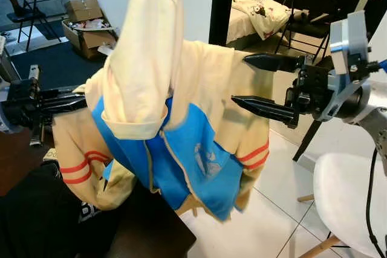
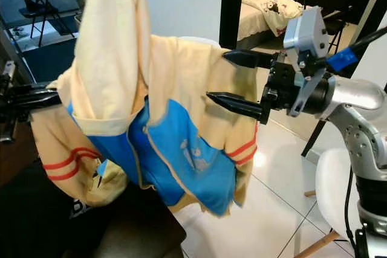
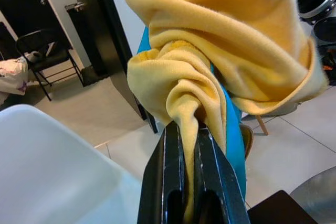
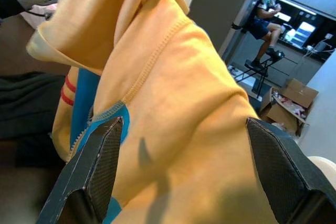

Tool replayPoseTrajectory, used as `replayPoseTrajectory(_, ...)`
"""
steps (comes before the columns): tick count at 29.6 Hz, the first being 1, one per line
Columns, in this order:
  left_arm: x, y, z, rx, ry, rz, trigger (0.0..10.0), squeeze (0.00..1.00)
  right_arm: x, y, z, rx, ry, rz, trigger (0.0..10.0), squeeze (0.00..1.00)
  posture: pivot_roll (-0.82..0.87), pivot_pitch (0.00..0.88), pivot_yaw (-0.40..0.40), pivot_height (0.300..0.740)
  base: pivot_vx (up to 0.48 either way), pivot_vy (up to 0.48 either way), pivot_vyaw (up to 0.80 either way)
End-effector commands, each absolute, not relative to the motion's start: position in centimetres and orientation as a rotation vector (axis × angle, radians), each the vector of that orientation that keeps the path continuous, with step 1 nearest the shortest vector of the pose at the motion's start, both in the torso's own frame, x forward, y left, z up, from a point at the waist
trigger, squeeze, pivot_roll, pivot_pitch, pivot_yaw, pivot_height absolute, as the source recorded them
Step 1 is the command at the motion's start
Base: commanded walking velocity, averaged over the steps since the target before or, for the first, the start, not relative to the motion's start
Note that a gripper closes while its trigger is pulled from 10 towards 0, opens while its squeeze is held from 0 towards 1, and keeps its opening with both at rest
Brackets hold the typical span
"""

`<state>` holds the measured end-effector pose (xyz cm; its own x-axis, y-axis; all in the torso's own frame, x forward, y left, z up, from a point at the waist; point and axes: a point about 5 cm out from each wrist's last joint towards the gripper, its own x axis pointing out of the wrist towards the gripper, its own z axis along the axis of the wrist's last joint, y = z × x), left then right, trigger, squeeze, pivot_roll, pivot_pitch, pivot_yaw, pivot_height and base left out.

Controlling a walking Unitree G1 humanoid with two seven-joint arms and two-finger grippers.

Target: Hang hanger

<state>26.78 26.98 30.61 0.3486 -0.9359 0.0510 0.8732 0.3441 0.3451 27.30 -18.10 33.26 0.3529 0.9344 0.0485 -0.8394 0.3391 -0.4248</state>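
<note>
A cream and blue hoodie (image 1: 181,125) with red sleeve stripes hangs in the air in front of me, its hood (image 1: 145,46) standing up on top. My left gripper (image 3: 188,127) is shut on a bunched fold of the cream fabric at the hoodie's left side, and its arm (image 1: 36,104) reaches in from the left. My right gripper (image 1: 240,80) is open, with its two black fingers spread at the hoodie's right shoulder. In the right wrist view the cream cloth (image 4: 178,93) lies between the spread fingers (image 4: 102,161). I cannot make out a hanger.
A white chair (image 1: 344,203) stands at the lower right on the tiled floor. Below the hoodie a dark table (image 1: 145,234) carries a black garment (image 1: 54,222). Behind are a black folding chair (image 1: 314,10), a bed (image 1: 260,10) and cardboard boxes (image 1: 87,22). A person (image 4: 265,19) sits far off.
</note>
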Motion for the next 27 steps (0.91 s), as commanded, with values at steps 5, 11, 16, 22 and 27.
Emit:
replayPoseTrajectory(5, 26.5, 25.8, 30.2, 0.296, -0.216, -1.285, 10.0, 0.0, 27.2, -17.6, 33.5, -0.422, -0.291, 1.251, 10.0, 0.0, 0.06, 0.0, 0.001, 0.74, 0.0, 0.0, 0.0)
replayPoseTrajectory(11, 26.3, 25.1, 29.8, 0.294, -0.181, -1.339, 10.0, 0.0, 27.3, -17.4, 32.9, -0.446, -0.266, 1.277, 10.0, 0.0, 0.05, 0.0, 0.009, 0.74, 0.0, 0.0, 0.0)
replayPoseTrajectory(16, 26.4, 25.0, 29.8, 0.294, -0.18, -1.343, 10.0, 0.0, 26.9, -17.3, 32.4, -0.431, -0.23, 1.331, 10.0, 0.0, 0.05, 0.0, 0.009, 0.74, 0.0, 0.0, 0.0)
replayPoseTrajectory(22, 26.3, 24.9, 29.9, 0.294, -0.187, -1.342, 10.0, 0.0, 25.8, -16.9, 30.2, -0.439, -0.083, 1.465, 0.0, 0.0, 0.05, 0.0, 0.007, 0.74, 0.0, 0.0, 0.0)
replayPoseTrajectory(27, 26.2, 24.7, 30.1, 0.296, -0.195, -1.348, 10.0, 0.0, 25.6, -16.6, 29.7, -0.432, -0.059, 1.496, 0.0, 0.0, 0.06, 0.0, 0.003, 0.74, 0.0, 0.0, 0.0)
